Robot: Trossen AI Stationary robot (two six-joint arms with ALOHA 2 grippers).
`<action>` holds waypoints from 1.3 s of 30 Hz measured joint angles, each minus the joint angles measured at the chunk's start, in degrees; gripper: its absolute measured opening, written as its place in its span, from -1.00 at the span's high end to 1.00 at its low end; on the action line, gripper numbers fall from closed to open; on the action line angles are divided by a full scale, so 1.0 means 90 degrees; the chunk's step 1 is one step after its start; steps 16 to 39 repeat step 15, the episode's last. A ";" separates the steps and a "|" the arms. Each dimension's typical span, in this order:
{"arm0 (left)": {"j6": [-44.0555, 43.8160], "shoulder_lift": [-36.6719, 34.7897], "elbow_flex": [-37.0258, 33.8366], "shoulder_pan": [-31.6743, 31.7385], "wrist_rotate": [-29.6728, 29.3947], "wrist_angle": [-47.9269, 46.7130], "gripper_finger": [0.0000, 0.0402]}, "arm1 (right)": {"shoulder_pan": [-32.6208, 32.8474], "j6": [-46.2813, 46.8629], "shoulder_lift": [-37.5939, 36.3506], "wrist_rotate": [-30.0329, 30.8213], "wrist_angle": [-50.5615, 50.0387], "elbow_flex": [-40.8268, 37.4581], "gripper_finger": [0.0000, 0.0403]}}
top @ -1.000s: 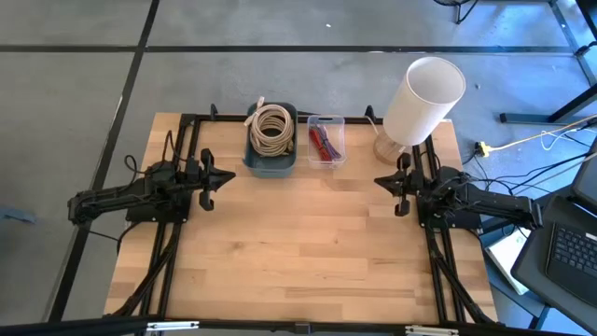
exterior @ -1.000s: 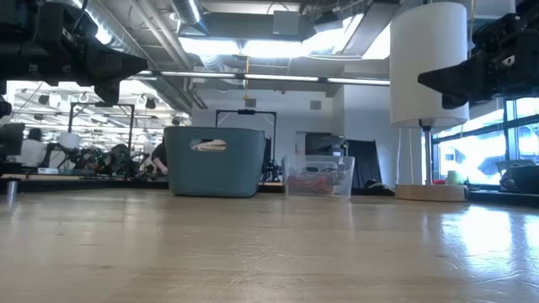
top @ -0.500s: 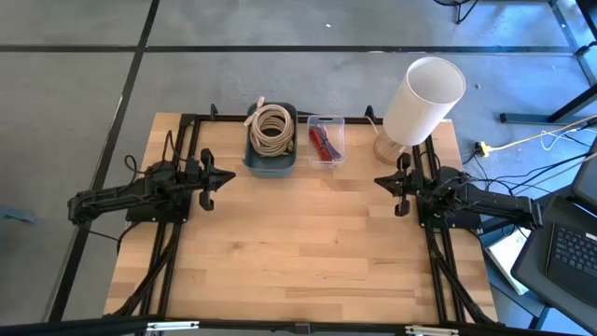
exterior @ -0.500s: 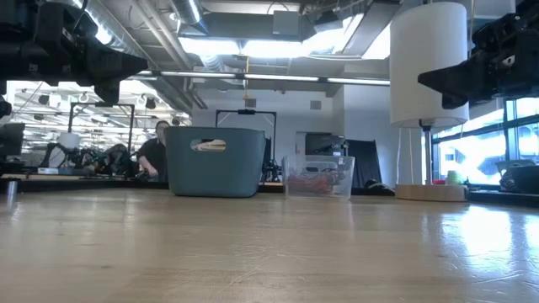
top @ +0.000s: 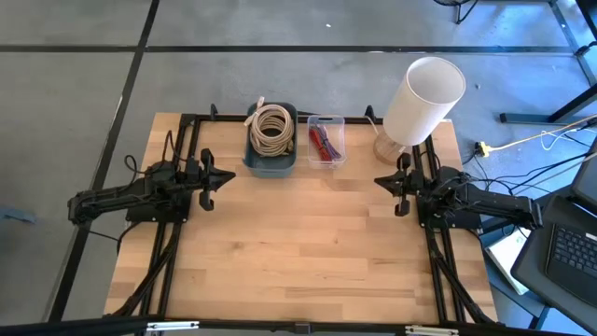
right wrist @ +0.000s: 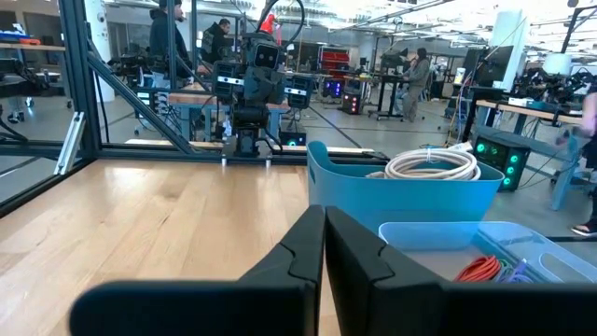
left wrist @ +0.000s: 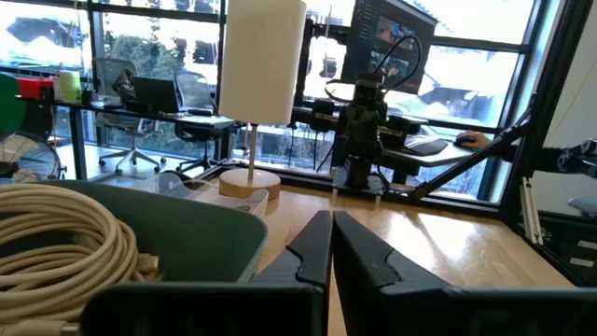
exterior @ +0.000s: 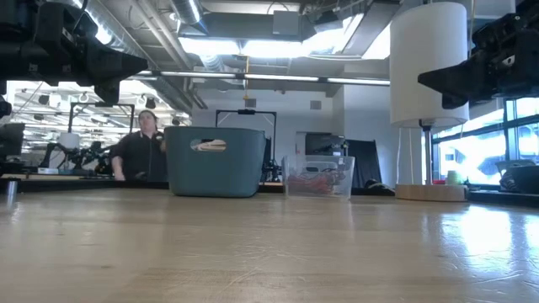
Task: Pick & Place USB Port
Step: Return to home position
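**White cable coil binned, both arms parked**

White cable coil (top: 271,128) lies in the dark blue bin (top: 270,166) at the table's far edge, with the clear bin (top: 326,119) just beside it. Left gripper (top: 224,177) is nearer the bin, which sits just beyond its tips, on the far side. Right gripper (top: 382,180) faces it across the table. Both have fingers pressed together, holding nothing. No pick looks pending.
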 joint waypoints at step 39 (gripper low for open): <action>0.0000 0.0000 0.0000 -0.0001 -0.0001 -0.0002 0.96 | 0.0000 0.0000 0.0000 0.0000 0.0002 0.0000 0.92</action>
